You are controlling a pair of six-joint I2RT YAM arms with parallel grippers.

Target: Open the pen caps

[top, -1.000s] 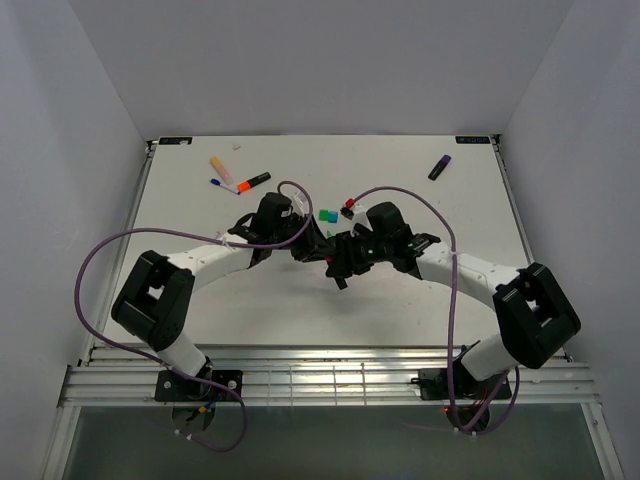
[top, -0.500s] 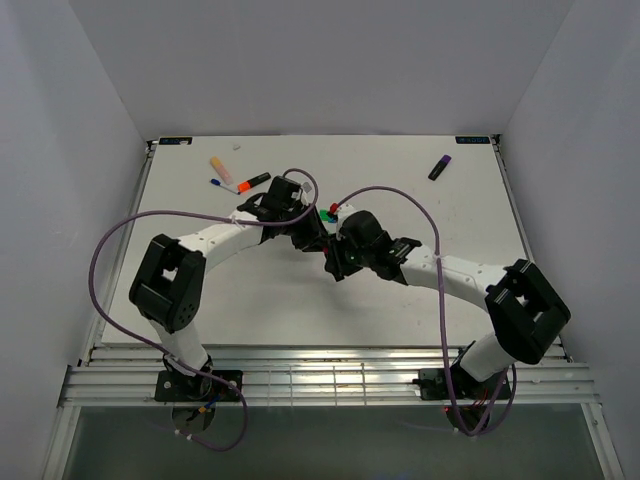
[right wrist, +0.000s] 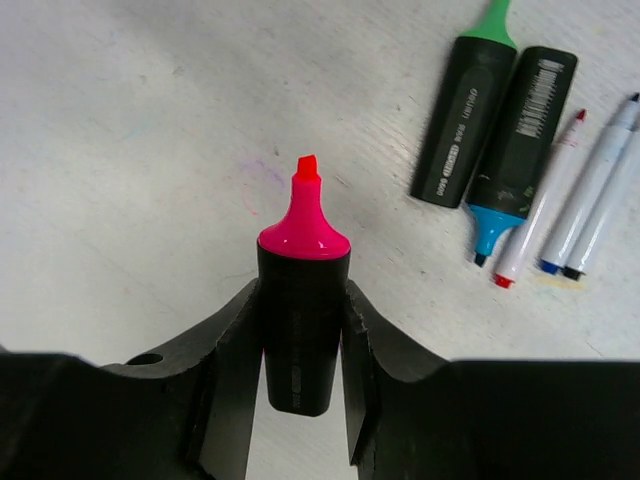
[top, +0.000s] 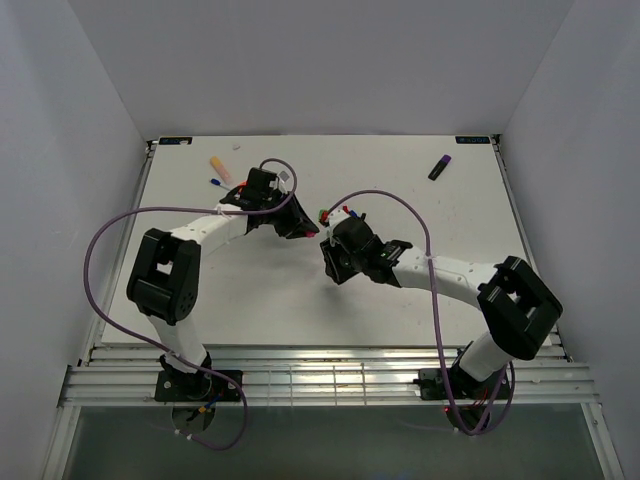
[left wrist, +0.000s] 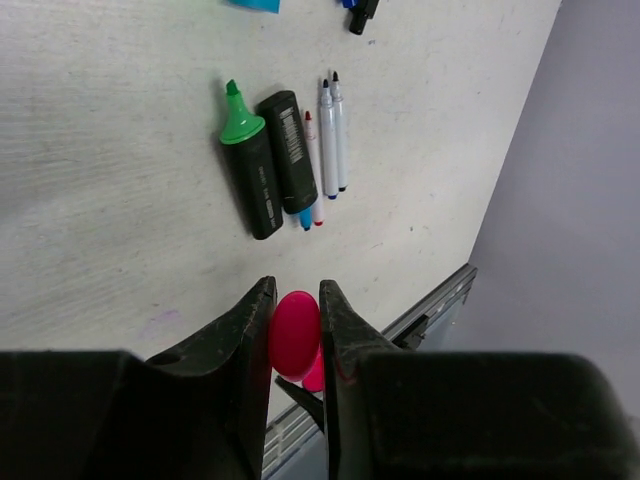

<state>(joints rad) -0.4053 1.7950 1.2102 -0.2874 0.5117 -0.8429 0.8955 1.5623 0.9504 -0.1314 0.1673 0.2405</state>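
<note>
inward, left arm point(top: 215, 228) gripping cap point(left wrist: 294, 333), right pen point(right wrist: 301, 290)

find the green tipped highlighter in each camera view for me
top external: green highlighter is a small speck just above the picture's centre
left wrist: upper middle, lying flat, tip pointing up
right wrist: top right, tip at the upper edge
shared landmark: thin white pens lying alongside it, mere coloured dots from above

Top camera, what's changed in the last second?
The left gripper, meeting the right gripper mid-table before, pulled away leftward with the pink cap; the right one holds the bare-tipped pink highlighter. The purple highlighter at the far right stayed put.
</note>
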